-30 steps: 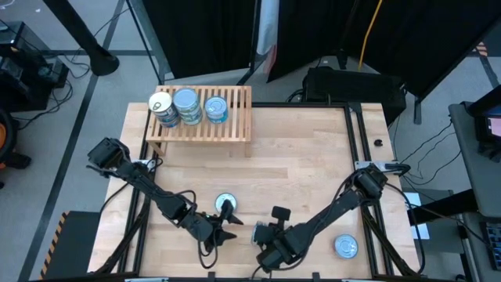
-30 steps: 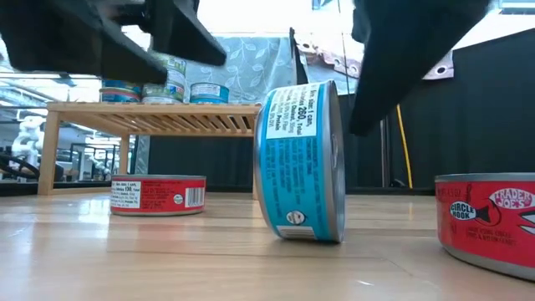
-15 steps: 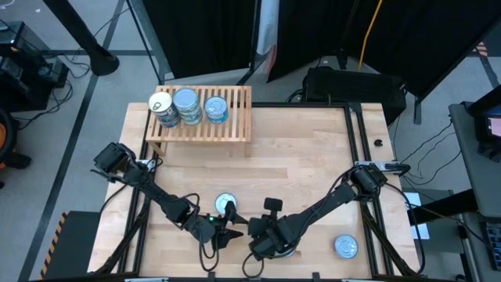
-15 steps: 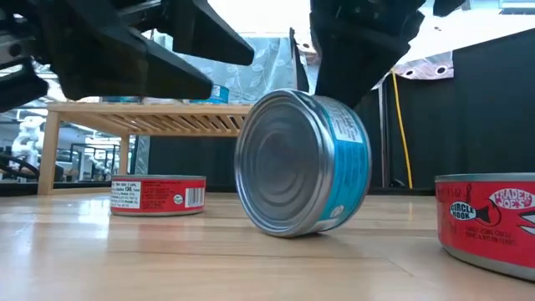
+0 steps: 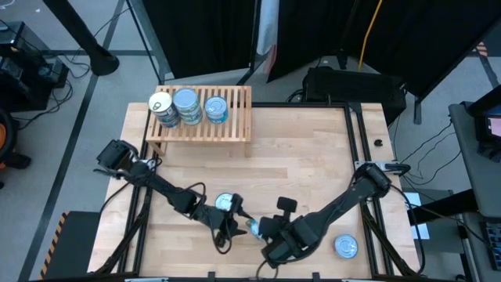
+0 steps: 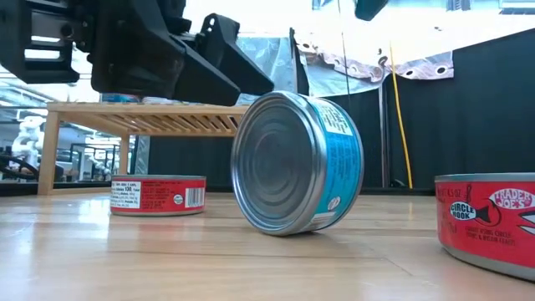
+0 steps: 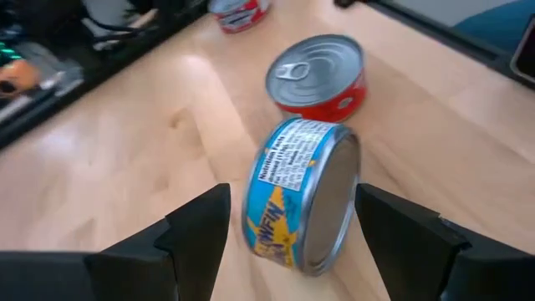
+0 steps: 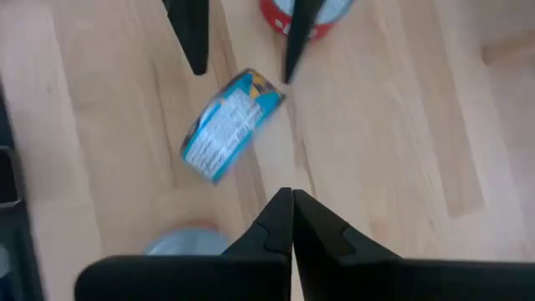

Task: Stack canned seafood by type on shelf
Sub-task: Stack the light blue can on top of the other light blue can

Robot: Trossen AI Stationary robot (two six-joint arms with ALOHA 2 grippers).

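Since half a second ago the right gripper [image 5: 275,239] has backed off toward the lower middle of the high view, and the left gripper [image 5: 232,228] has slid in right next to the blue-label can [image 6: 297,163]. That can is tipped on its edge near the bottom centre of the table [image 5: 313,157], leaning a bit, silver end facing the low camera.

In the left wrist view the left fingers [image 7: 196,230] are spread wide, one either side of the can, not touching it. The right gripper's fingers [image 8: 280,219] are pressed together, holding nothing.

A red-label can [image 7: 318,73] sits flat just beyond the blue one. Another red can [image 5: 346,247] is at the lower right of the high view. The shelf [image 5: 235,121] is upper left, with three cans [image 5: 188,107] on it.
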